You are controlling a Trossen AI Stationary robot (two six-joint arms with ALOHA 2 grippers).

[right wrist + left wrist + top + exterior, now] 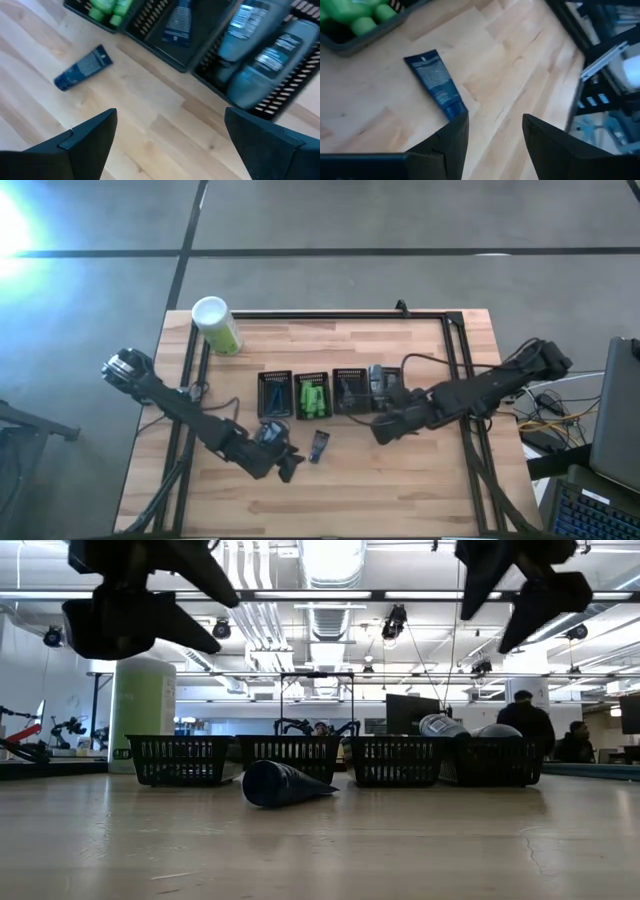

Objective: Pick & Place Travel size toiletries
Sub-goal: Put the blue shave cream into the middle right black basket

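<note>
A dark blue tube (319,445) lies flat on the wooden table, near the row of trays; it also shows in the left wrist view (435,82) and the right wrist view (82,67). My left gripper (492,135) hangs open above the table just beside the tube's cap end, nothing between its fingers. My right gripper (170,125) is wide open and raised near the right end of the tray row (385,425), holding nothing. Grey tubes (265,60) lie in the rightmost tray, a dark tube (180,22) in the one beside it, and green items (313,398) in another.
Several black mesh trays (275,393) stand side by side across the table's middle. A tall green canister with a white cap (215,325) stands at the far left corner. A black frame (455,360) runs along the table's far and right sides. Bare wood lies near the front edge.
</note>
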